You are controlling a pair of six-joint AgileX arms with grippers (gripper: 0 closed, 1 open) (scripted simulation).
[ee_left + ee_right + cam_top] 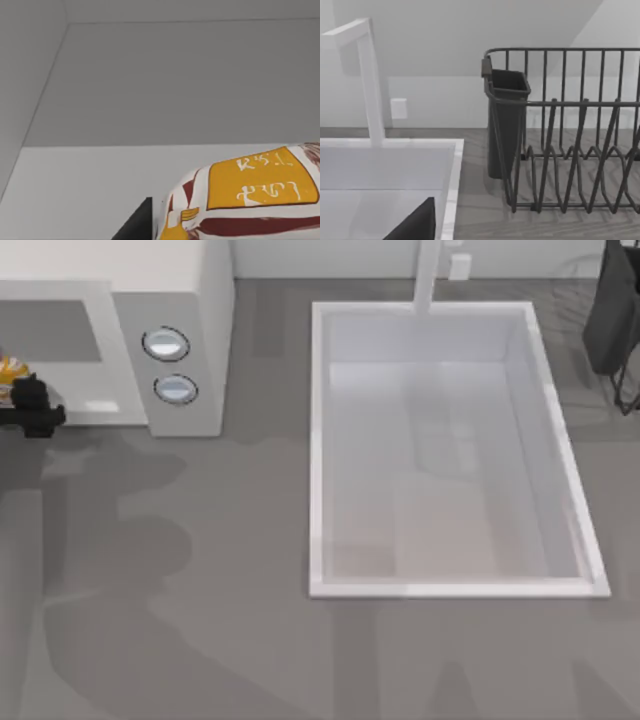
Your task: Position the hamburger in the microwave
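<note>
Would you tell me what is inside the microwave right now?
The hamburger, with the left gripper at the microwave opening. The rest of the cavity is covered from above.

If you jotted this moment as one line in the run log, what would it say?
left hand: at microwave front, far left, with hamburger | hamburger: wrapped, orange-red-white, inside grey-walled space in wrist view | right arm: parked far right by dish rack
</note>
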